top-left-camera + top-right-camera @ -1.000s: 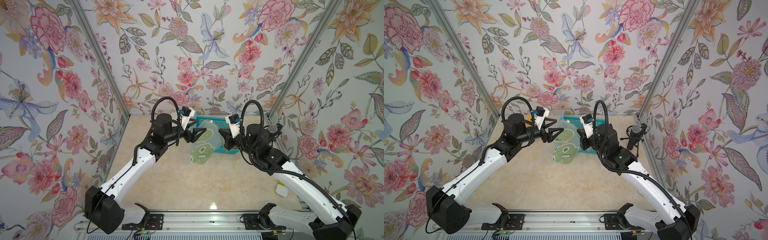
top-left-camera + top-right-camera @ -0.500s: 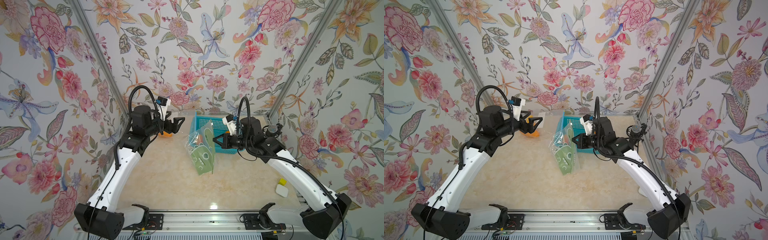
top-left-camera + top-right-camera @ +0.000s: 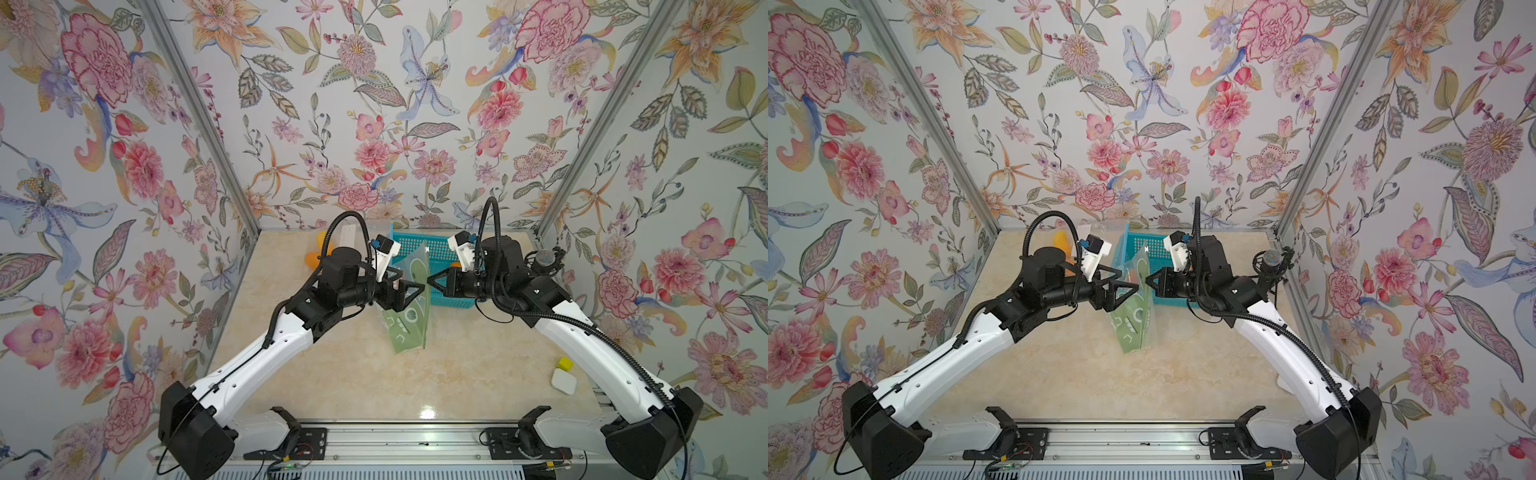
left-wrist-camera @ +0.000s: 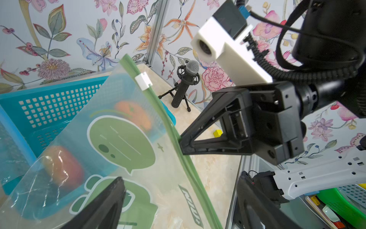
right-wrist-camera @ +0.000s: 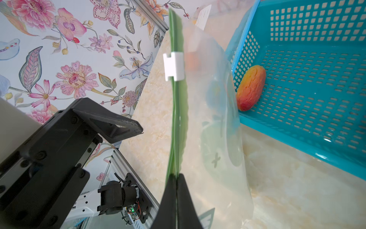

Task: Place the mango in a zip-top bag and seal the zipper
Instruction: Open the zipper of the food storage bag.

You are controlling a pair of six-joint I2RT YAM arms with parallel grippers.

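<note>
Your left arm has swung out and back. A second ago it was at the bag. Half a second ago it had moved out to the orange fruit by the back wall. Now the left gripper is at the bag again, tips pointing at the right gripper, just beside the zipper strip but apart from it. The bag has turned too. A second ago its printed face looked up at the top cameras in front of the basket. Now you see it close to edge-on, hanging lower, its bottom corner down near the table.
</note>
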